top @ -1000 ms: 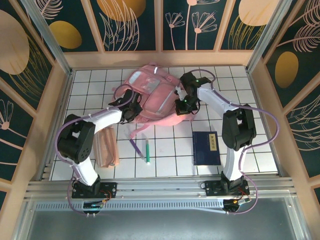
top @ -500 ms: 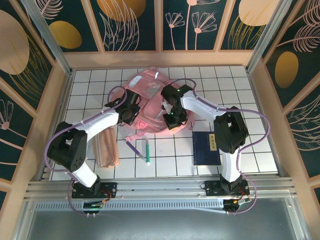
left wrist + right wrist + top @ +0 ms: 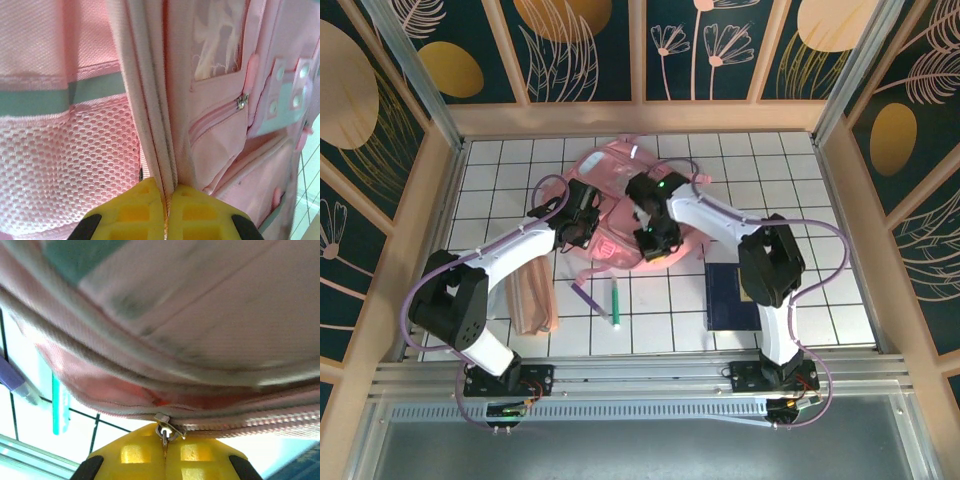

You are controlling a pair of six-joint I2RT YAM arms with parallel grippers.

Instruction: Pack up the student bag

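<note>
1. Shifted over the last second: student bag point(image 3: 610, 165) moved slightly toward the front of the tiled table point(image 3: 800, 180); right gripper point(image 3: 165, 442) carried leftward along the bag's near edge.
2. Student bag: pink, lying at back-centre of the table between both arms; mesh side pocket point(image 3: 75, 150) and zipped front pocket point(image 3: 220, 145) seen from the left wrist.
3. Left gripper point(image 3: 167, 200): closed, yellow fingertips pinching a fabric seam of the bag.
4. Right gripper: closed, pinching the metal zipper pull point(image 3: 164, 426) at the bag's lower edge.
5. Nearer on the table: peach pencil pouch point(image 3: 533, 295) at left; purple pen point(image 3: 588, 296) and green pen point(image 3: 616, 303) close together in the middle; dark blue notebook point(image 3: 730, 295) at right, well apart from the pens.
</note>
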